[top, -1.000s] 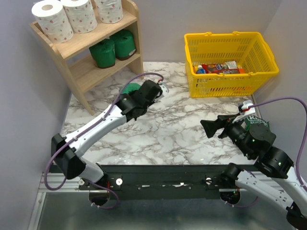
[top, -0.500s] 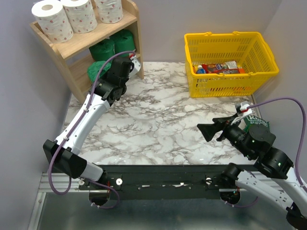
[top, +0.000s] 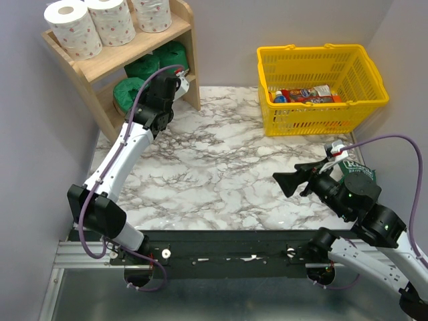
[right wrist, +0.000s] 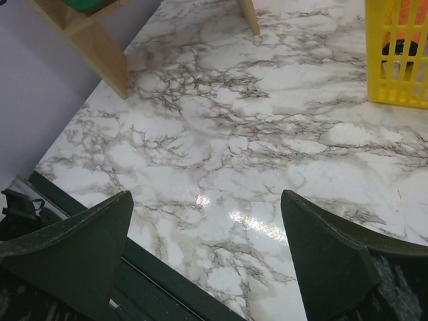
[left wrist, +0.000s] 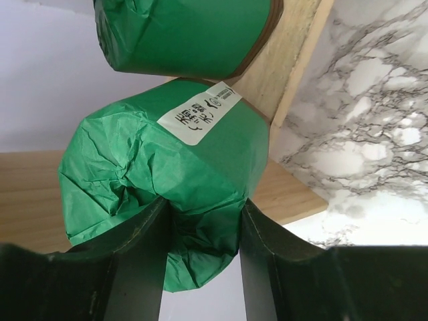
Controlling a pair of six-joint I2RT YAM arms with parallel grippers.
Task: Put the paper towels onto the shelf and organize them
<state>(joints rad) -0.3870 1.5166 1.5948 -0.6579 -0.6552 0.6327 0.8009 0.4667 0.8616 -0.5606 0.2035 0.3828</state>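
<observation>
The light wood shelf (top: 127,55) stands at the back left. Three white spotted paper towels (top: 110,21) sit on its top tier. Two dark green rolls (top: 172,57) stand at the back of the lower tier. My left gripper (top: 142,95) reaches into that tier, shut on a third green roll (top: 124,90). In the left wrist view this roll (left wrist: 174,167) fills the space between the fingers of the left gripper (left wrist: 202,207), with another green roll (left wrist: 187,33) and the shelf's wood (left wrist: 294,53) behind it. My right gripper (top: 289,182) hangs open over the marble table (right wrist: 267,134), and in its wrist view the right gripper (right wrist: 207,200) holds nothing.
A yellow mesh basket (top: 321,87) with snack packets stands at the back right. A flat green packet (top: 356,168) lies by the right arm. The shelf's legs (right wrist: 107,60) rest on the table's left edge, against the wall.
My left arm has carried the green roll from the table's middle left up and back into the shelf's lower tier. The right gripper has hardly moved.
</observation>
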